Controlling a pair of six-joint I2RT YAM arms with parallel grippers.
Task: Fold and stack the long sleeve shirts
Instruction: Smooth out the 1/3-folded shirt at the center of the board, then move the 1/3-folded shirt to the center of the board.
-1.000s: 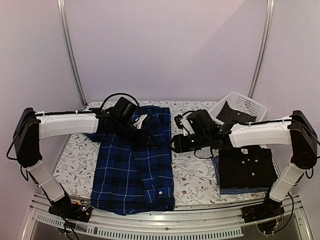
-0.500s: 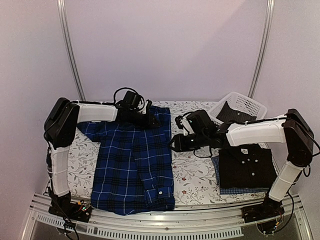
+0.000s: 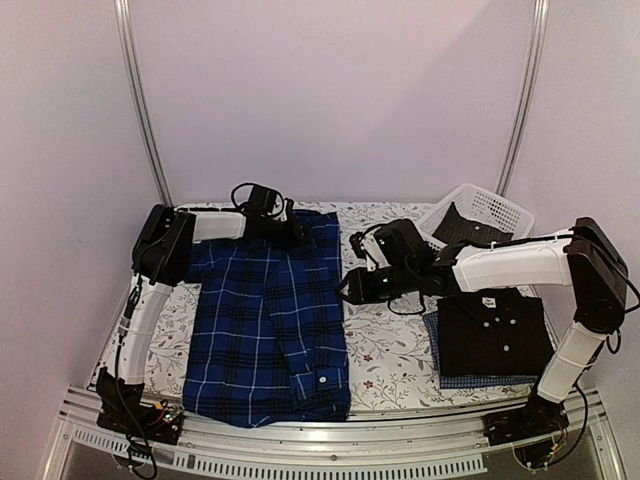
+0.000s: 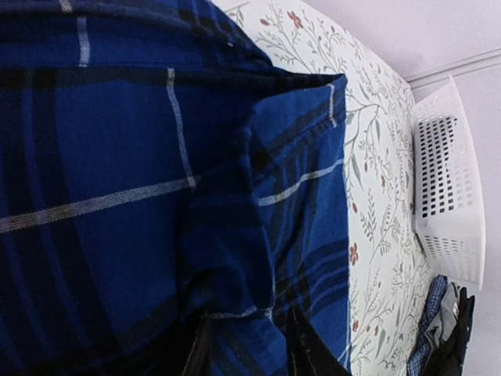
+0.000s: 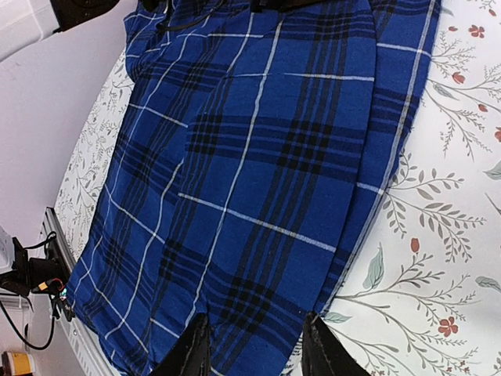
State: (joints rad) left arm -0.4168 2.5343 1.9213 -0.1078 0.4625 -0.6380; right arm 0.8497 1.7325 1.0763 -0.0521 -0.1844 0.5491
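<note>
The dark blue plaid shirt [image 3: 268,320] lies flat on the table's left centre, collar end far, and fills both wrist views [image 4: 117,157] [image 5: 258,157]. My left gripper [image 3: 296,231] is at the shirt's far right corner. Its jaws [image 4: 249,311] stand part shut at a raised fold of plaid cloth. My right gripper [image 3: 345,291] hovers at the shirt's right edge, open and empty [image 5: 256,313]. The black shirt [image 3: 495,332] with white buttons lies folded at the right, on top of the fine blue check shirt [image 3: 470,381].
A white lattice basket [image 3: 486,212] with dark cloth in it stands at the back right, and also shows in the left wrist view [image 4: 446,180]. The floral tablecloth [image 3: 390,350] shows between the two shirts. Metal frame posts rise at the back corners.
My left gripper moved from the shirt's middle to its far right corner and its arm folded in. The left sleeve still sticks out. The right arm barely moved.
</note>
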